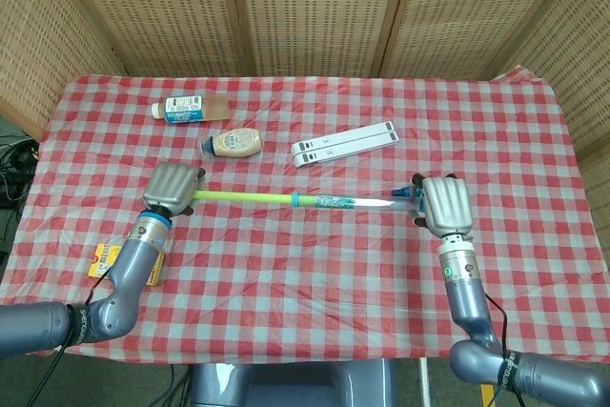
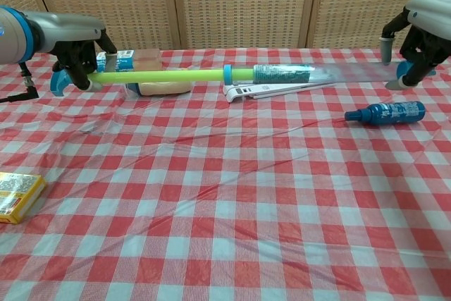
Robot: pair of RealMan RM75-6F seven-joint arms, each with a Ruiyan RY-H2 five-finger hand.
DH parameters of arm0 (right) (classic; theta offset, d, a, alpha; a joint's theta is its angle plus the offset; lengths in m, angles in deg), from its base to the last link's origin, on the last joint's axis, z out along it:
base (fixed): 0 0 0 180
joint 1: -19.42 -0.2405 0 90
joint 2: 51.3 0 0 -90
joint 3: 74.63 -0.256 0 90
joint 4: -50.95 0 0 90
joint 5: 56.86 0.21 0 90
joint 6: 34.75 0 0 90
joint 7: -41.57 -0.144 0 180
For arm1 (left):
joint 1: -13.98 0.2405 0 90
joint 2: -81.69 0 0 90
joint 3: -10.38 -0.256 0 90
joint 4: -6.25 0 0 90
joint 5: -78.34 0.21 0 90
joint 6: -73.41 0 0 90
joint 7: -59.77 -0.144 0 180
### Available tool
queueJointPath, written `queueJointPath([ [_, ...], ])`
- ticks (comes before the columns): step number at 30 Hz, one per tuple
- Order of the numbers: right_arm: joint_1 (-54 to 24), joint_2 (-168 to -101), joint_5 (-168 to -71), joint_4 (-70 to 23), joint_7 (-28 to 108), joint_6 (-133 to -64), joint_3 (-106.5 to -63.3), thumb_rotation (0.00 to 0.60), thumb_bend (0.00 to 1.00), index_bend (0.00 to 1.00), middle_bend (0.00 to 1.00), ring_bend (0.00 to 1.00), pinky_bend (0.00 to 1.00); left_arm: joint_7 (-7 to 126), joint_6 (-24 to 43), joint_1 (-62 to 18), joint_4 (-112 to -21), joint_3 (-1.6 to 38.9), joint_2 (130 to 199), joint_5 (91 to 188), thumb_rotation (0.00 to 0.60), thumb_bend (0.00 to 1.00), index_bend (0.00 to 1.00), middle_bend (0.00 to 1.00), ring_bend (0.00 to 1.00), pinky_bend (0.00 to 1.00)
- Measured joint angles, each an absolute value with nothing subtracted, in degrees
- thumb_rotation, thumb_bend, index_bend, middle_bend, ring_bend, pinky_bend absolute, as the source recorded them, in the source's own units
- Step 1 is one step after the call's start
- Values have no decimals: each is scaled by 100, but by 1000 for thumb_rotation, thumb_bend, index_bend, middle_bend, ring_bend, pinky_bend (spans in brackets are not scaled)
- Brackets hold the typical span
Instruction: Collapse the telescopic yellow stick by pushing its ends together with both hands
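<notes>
While held at both ends above the checked tablecloth (image 1: 315, 264), yellow stick (image 1: 243, 195) runs left to right betw. the two hands

L to R: small yellow box (image 2: 17, 196) lies near table's left front edge; left hand (image 1: 172, 188) has fingers curled round stick's yellow end; behind it a clear bottle w/ blue label (image 1: 191, 107) and a tan squeeze bottle (image 1: 233, 144) lie on cloth; stick's blue collar (image 2: 227, 73) sits abt mid-span, then a teal patterned section (image 2: 282, 72) and a clear tip; white folded stand (image 1: 345, 143) lies just behind; right hand (image 1: 444, 205) grips the clear end, fingers closed on it; blue spray bottle (image 2: 385, 112) lies on cloth under/near that hand
</notes>
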State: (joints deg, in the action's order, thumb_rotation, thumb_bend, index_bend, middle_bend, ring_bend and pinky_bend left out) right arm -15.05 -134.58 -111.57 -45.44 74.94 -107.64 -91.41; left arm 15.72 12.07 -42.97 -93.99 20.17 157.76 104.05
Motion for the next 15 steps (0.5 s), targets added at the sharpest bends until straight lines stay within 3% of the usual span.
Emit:
queueJointPath([
  [15,-1703,-13654,-11315,-4499,7570,-10628,-9022,600,424,691,1000,1000,511,1520,1185,-4564,-9013,2075,16459,10295,600,465,736,882,810,695],
])
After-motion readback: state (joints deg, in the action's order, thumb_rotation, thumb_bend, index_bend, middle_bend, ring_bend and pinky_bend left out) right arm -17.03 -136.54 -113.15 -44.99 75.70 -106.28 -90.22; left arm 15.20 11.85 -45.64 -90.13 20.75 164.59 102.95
